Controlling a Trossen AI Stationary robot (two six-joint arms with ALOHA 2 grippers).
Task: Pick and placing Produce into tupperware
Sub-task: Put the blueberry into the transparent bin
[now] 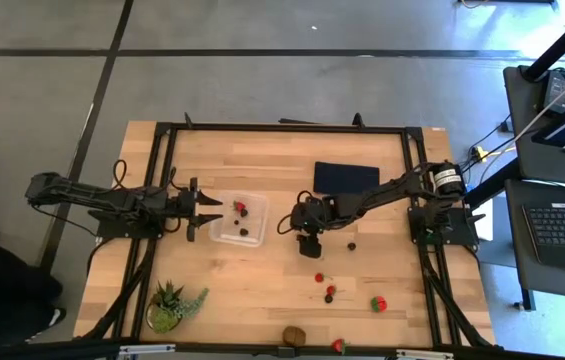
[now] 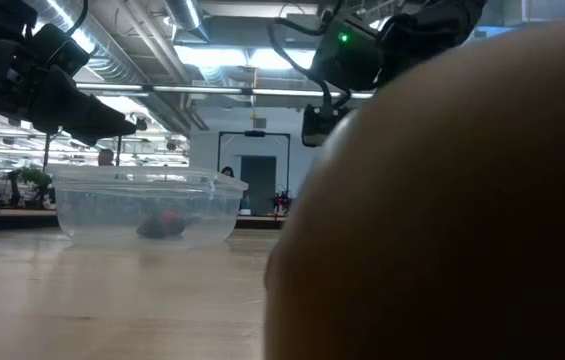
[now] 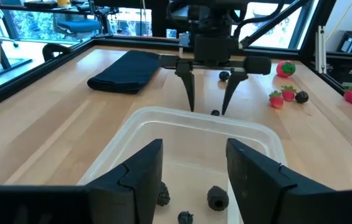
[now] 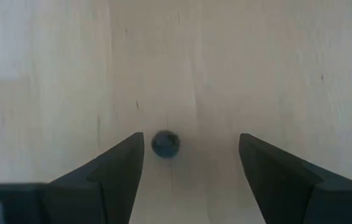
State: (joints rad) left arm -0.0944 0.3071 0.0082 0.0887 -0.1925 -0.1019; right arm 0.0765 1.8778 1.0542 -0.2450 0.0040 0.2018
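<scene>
The clear tupperware (image 1: 237,220) sits left of the table's middle with a strawberry (image 1: 241,209) and dark berries (image 3: 217,198) inside. My left gripper (image 3: 194,168) hovers open at its left wall. My right gripper (image 4: 191,168) points down, open, just right of the tupperware (image 3: 200,124). A tiny dark berry (image 4: 165,144) lies on the wood between its fingers, nearer one finger, untouched. Loose strawberries (image 1: 378,303) and a dark berry (image 1: 352,243) lie to the near right. The brown kiwi (image 1: 294,335) rests at the near edge.
A folded dark blue cloth (image 1: 345,177) lies at the far side, behind my right arm. A spiky potted plant (image 1: 172,305) stands at the near left corner. A black frame (image 1: 282,128) rims the table. In the low view the kiwi (image 2: 462,220) fills the right half.
</scene>
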